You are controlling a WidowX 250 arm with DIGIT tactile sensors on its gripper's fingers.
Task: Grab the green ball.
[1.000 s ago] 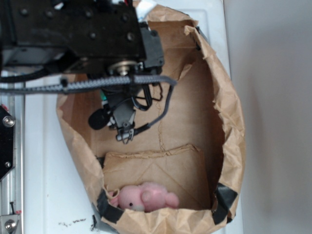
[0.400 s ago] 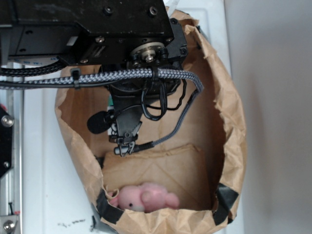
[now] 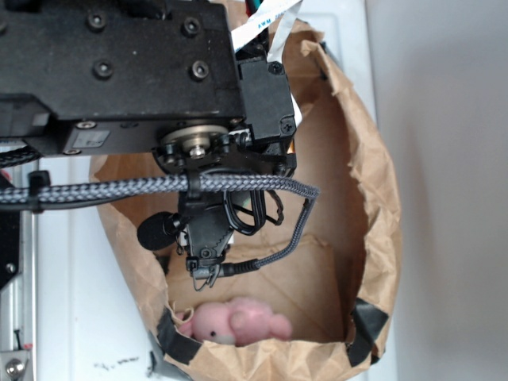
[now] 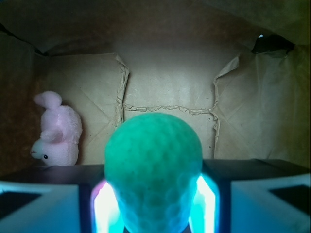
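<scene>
I see a brown paper bag [image 3: 373, 198] standing open on a white surface [image 3: 79, 317], its crumpled rim curling round the right side and its inner base creased with folded flaps. Black tape [image 3: 365, 321] patches the near right corner of the rim, and another strip of black tape sits at the near left corner. A pink plush toy [image 3: 234, 320] lies inside the bag against the near wall, toward the left, on its side. From the wrist view I find the same plush [image 4: 56, 132] at the left wall of the bag, a dark eye showing. To the right of the bag runs a plain pale wall [image 3: 452, 159].
</scene>
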